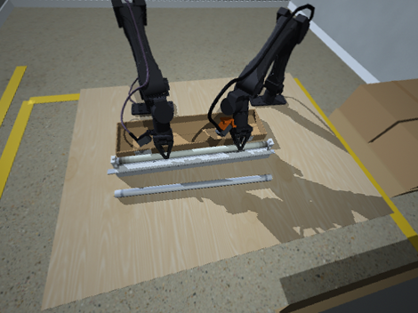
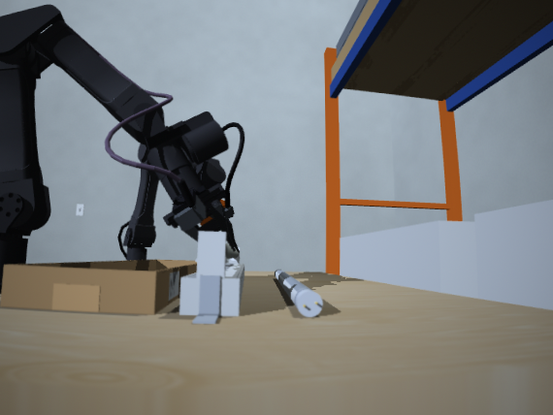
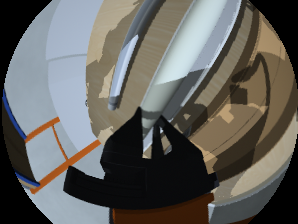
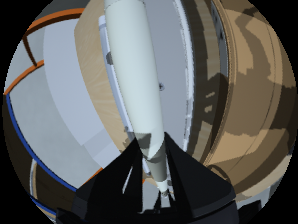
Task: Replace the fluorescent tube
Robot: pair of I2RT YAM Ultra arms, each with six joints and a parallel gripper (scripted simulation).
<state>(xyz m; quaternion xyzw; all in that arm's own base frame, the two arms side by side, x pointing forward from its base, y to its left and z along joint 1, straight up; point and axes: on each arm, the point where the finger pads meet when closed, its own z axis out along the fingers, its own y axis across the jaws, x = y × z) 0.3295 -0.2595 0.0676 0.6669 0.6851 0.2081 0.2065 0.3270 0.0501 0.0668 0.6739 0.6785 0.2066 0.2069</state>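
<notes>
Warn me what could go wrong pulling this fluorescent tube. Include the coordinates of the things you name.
Both claws grip the fluorescent tube (image 1: 203, 149) (image 3: 175, 70) (image 4: 130, 65) between the lampholders (image 1: 270, 143) (image 2: 211, 252); uneven lifting could jam an end and snap it.

The carton (image 1: 123, 146) (image 2: 73, 288) (image 3: 272, 40) (image 4: 250, 60) sits close behind the fixture; an arm might shove it.

The LED tube (image 1: 195, 187) (image 2: 293, 288) (image 3: 125, 65) lies loose in front; a knock could roll it.

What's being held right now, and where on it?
The old fluorescent tube, around its glass: left gripper toward one end, right gripper nearer the other.
</notes>
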